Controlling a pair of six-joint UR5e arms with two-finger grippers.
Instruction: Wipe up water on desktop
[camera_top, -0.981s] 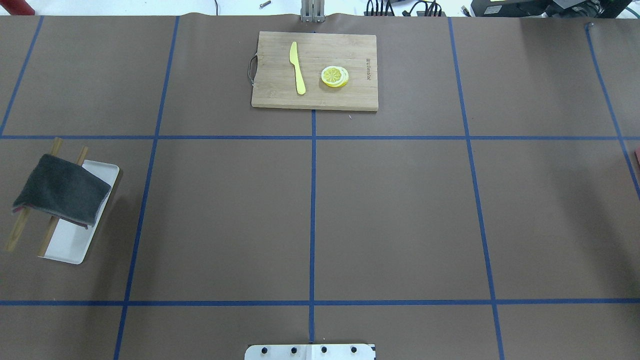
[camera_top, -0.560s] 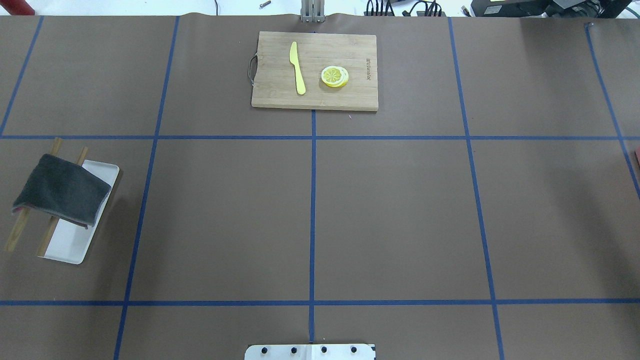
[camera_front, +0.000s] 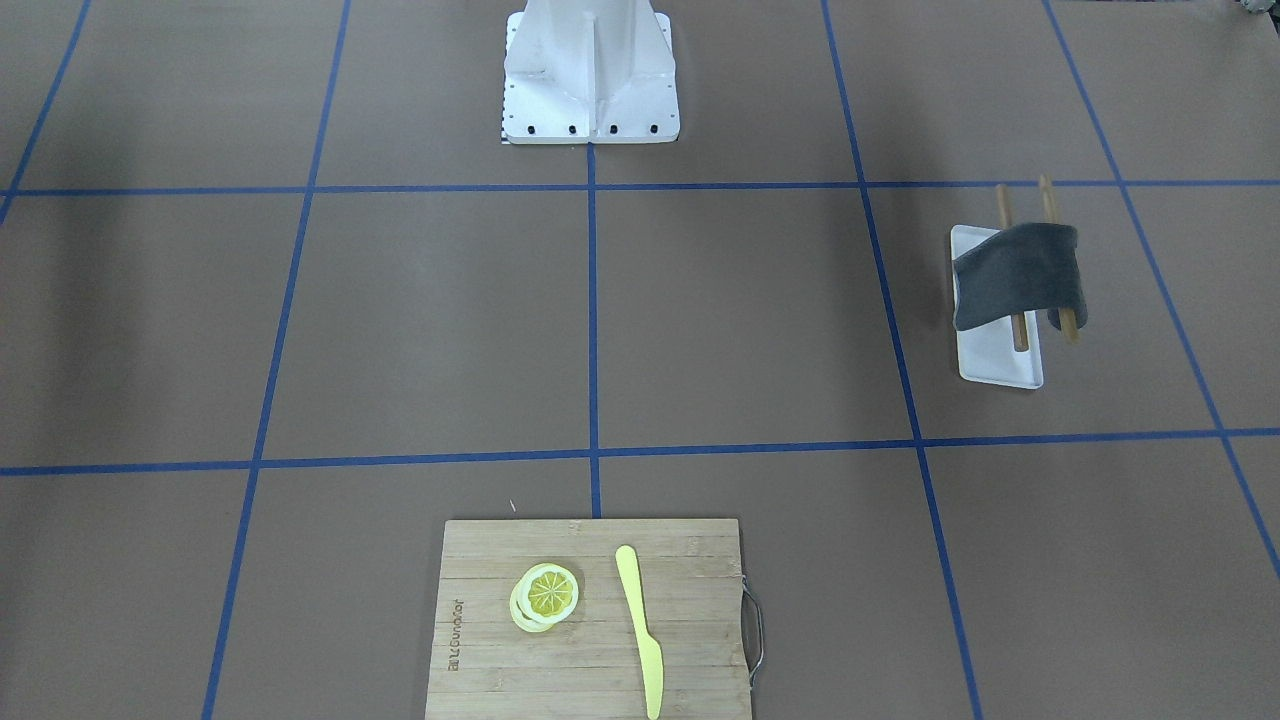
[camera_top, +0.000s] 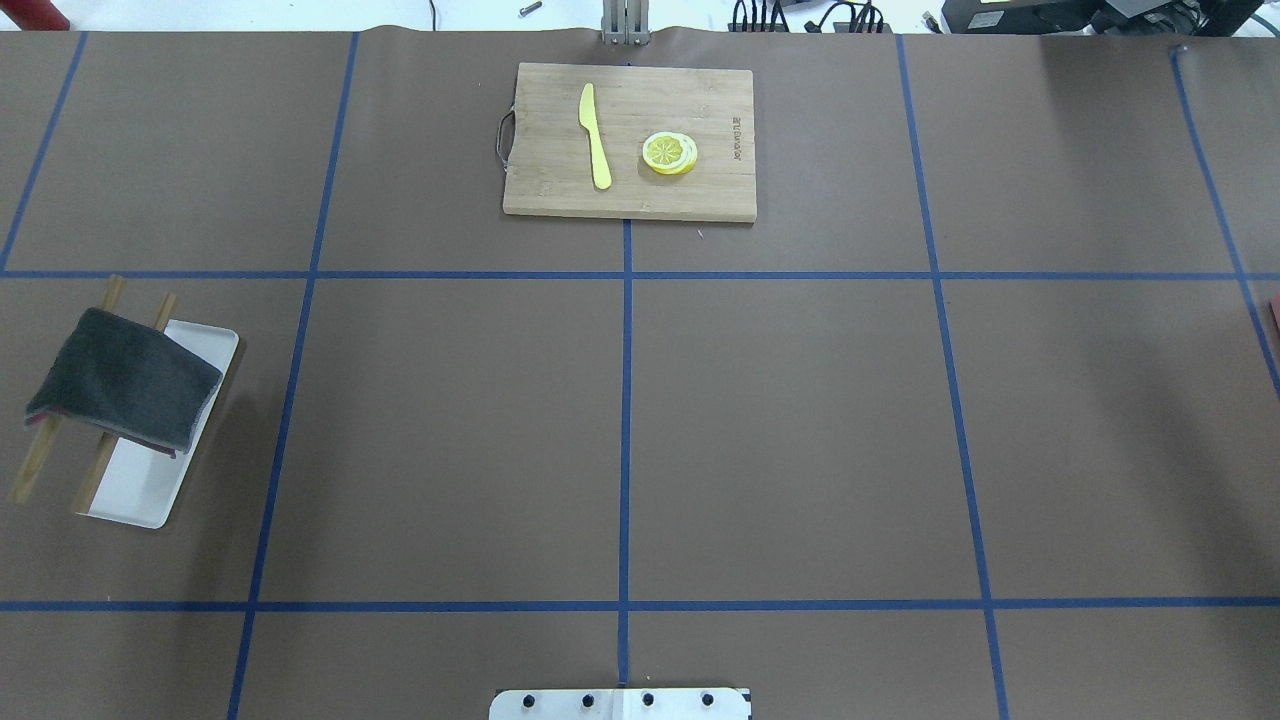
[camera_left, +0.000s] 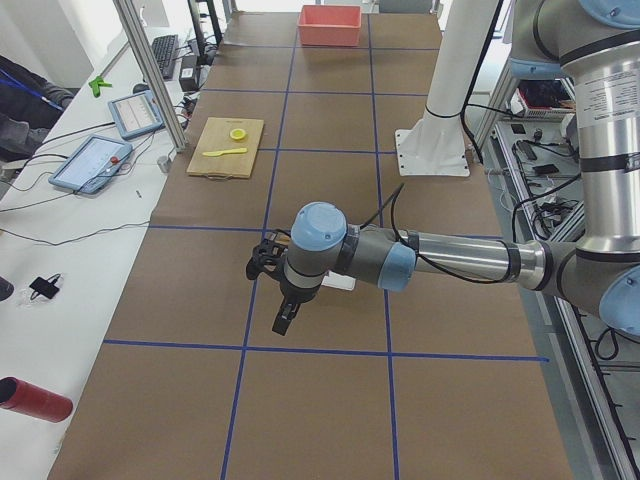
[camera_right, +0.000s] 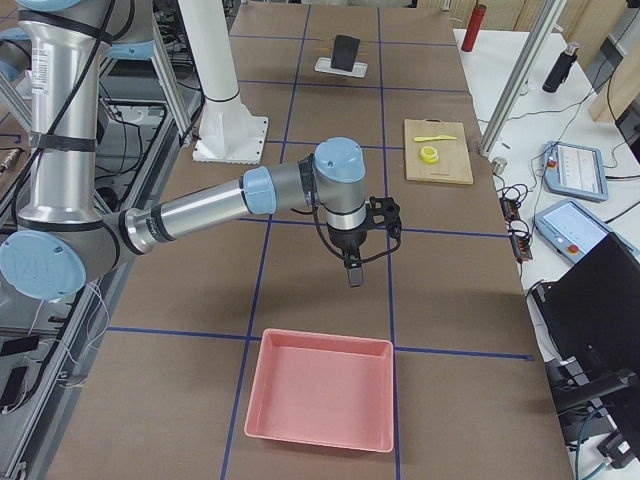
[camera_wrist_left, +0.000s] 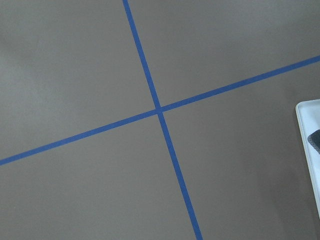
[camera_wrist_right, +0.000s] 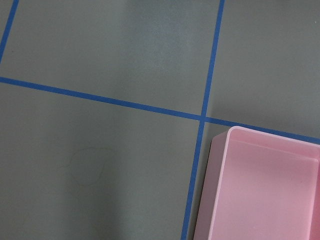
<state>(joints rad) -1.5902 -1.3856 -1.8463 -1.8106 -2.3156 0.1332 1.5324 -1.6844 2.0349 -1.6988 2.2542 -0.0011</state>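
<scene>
At left edge of overhead view: grey cloth (camera_top: 125, 380) draped over two sticks (camera_top: 31, 465) across white tray (camera_top: 140, 490), on brown counter (camera_top: 800, 420) filling the frame. Left tool (camera_left: 281, 318) hangs nearby, right tool (camera_right: 353, 277) well apart; cannot tell either's opening. Risk: a careless pinch drags sticks or tips tray; water barely visible, so wipe may miss. Overhead unchanged since a second ago.

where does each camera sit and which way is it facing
Front-facing: across the table, facing the robot base; no arms.
Overhead: behind the robot, looking down on the desktop; only its base shows.
Exterior left: table's end; left arm, left pincer near.
Exterior right: opposite end; right arm, right pincer near.
Left wrist: down at desktop, white tray edge.
Right wrist: down at desktop, pink bin corner.
Front-facing and overhead share the cutting board.
</scene>
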